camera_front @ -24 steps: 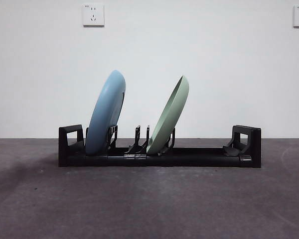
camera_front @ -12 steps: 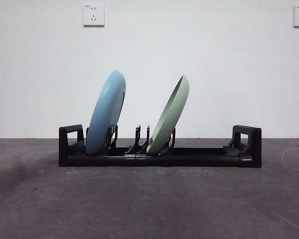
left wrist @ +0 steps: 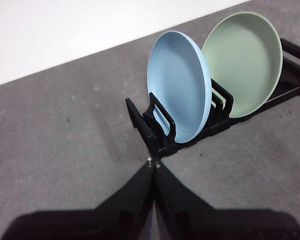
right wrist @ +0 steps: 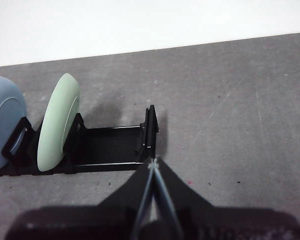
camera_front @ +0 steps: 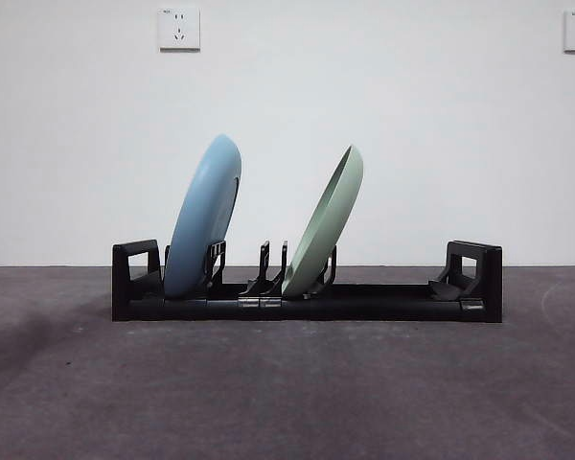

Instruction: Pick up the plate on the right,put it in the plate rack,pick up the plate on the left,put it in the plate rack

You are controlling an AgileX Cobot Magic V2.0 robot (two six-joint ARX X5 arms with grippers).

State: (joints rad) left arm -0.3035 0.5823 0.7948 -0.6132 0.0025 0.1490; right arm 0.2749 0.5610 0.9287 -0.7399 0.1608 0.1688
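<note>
Plate rack (camera_front: 307, 299) sits on the dark grey tabletop (camera_front: 287, 393), long axis running left to right, a looped handle at each end. Two plates stand in it on edge, both tilted with the upper rim leaning right.

Blue plate (camera_front: 204, 216): in the slots at the left end, just beside the left handle (camera_front: 136, 276). Lower rim seated between the prongs.

Green plate (camera_front: 325, 222): near the rack's middle, right of the blue plate, the two apart with an empty pair of prongs (camera_front: 271, 266) between them. It leans further over than the blue one.

The right half of the rack, up to the right handle (camera_front: 475, 273), holds no plate.

Left gripper (left wrist: 153, 165): jaws clenched together, tips meeting, nothing between them; held off the rack's left end, near the blue plate.

Right gripper (right wrist: 153, 164): jaws likewise pressed together and empty; held off the rack's right end.

White wall behind carries two sockets (camera_front: 179, 28).
</note>
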